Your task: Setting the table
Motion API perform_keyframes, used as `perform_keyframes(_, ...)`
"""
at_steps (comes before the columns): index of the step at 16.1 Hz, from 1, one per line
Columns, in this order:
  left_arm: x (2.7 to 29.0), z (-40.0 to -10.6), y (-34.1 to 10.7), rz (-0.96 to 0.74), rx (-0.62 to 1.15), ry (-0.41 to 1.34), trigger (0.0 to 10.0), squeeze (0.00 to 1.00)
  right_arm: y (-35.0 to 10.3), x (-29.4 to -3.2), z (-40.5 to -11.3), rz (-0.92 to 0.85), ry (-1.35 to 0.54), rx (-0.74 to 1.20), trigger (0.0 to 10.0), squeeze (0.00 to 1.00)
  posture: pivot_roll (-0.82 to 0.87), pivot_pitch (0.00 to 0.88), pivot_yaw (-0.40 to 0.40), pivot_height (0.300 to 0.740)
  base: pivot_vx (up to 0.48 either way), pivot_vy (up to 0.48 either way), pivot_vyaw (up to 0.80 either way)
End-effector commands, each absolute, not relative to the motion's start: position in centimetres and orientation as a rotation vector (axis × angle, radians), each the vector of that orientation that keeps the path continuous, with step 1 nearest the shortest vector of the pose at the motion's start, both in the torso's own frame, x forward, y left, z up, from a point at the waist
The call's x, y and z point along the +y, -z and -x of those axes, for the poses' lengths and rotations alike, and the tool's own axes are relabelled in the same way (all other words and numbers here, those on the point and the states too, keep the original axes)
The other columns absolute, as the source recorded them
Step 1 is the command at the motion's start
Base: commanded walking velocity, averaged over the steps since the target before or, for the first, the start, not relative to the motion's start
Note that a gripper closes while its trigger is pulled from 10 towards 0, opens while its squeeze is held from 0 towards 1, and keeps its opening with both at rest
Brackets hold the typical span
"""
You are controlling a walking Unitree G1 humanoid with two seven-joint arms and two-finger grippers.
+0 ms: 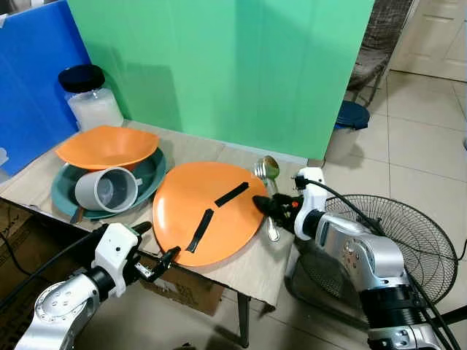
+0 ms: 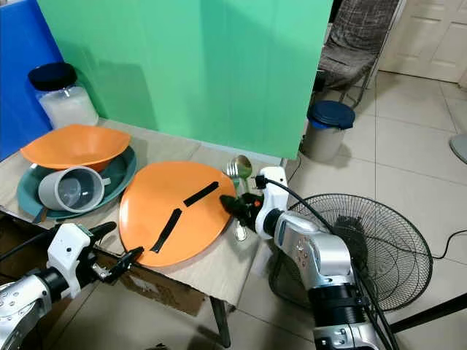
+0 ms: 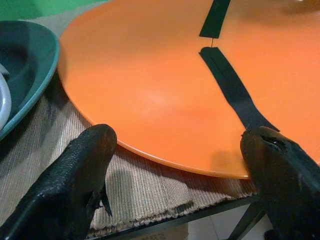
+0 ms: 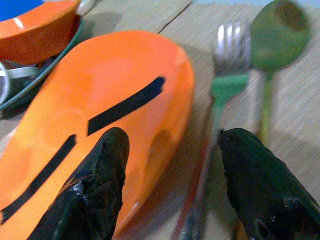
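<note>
A large orange plate (image 1: pixel 208 211) with two strips of black tape lies on the woven mat, near the table's front edge. My left gripper (image 1: pixel 157 255) is open at the plate's near-left rim, its fingers (image 3: pixel 85 175) spread on either side of the rim. My right gripper (image 1: pixel 266 205) is open at the plate's right edge, one finger over the plate and one over the cutlery. A fork (image 4: pixel 227 85) and a spoon (image 4: pixel 275 35) with metal handles lie side by side just right of the plate.
At the left, a teal plate (image 1: pixel 69 191) holds an orange bowl (image 1: pixel 108 146) and a grey mug (image 1: pixel 109 189) on its side. A jar with a black lid (image 1: pixel 89 96) stands behind. A floor fan (image 1: pixel 405 248) sits right of the table. A green screen (image 1: pixel 233 65) backs the table.
</note>
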State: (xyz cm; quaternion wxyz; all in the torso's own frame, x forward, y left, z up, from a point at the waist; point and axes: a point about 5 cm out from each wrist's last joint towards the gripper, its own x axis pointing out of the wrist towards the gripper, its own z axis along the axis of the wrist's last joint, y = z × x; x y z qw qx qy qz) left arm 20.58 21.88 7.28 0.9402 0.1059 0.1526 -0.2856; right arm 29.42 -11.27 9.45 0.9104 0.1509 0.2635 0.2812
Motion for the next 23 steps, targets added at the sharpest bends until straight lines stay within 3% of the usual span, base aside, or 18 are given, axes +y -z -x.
perform_keyframes(1,22.0,-19.8,-5.8,-0.221,0.402,0.607,10.0,0.0,-9.5,-11.1,-29.3,-0.352,-0.595,0.555,10.0,0.0,0.17,0.0,0.036,0.74,0.0,0.0,0.0)
perform_keyframes(5,21.9,-19.8,-5.8,-0.22,0.399,0.618,10.0,0.0,-10.6,-9.9,-28.8,-0.466,-0.699,0.541,10.0,0.0,0.17,0.0,0.038,0.74,0.0,0.0,0.0)
perform_keyframes(6,21.8,-19.9,-5.8,-0.219,0.397,0.62,10.0,0.0,-10.6,-9.6,-28.6,-0.472,-0.723,0.553,5.0,0.0,0.17,0.0,0.039,0.74,0.0,0.0,0.0)
perform_keyframes(7,21.8,-19.9,-5.8,-0.219,0.396,0.621,10.0,0.0,-10.6,-9.5,-28.5,-0.473,-0.731,0.561,5.0,0.0,0.17,0.0,0.039,0.74,0.0,0.0,0.0)
perform_keyframes(8,21.8,-20.0,-5.8,-0.218,0.394,0.622,10.0,0.0,-10.3,-9.2,-28.3,-0.479,-0.736,0.589,1.8,0.0,0.17,0.0,0.039,0.74,0.0,0.0,0.0)
perform_keyframes(9,21.7,-20.0,-5.8,-0.218,0.392,0.623,10.0,0.0,-9.8,-9.0,-28.1,-0.48,-0.735,0.619,0.0,0.0,0.17,0.0,0.039,0.74,0.0,0.0,0.0)
perform_keyframes(23,21.8,-21.5,-7.0,-0.263,0.305,0.602,10.0,0.0,-9.5,-7.8,-27.8,-0.708,-0.707,0.642,0.0,0.0,0.16,0.0,0.039,0.74,0.0,0.0,0.0)
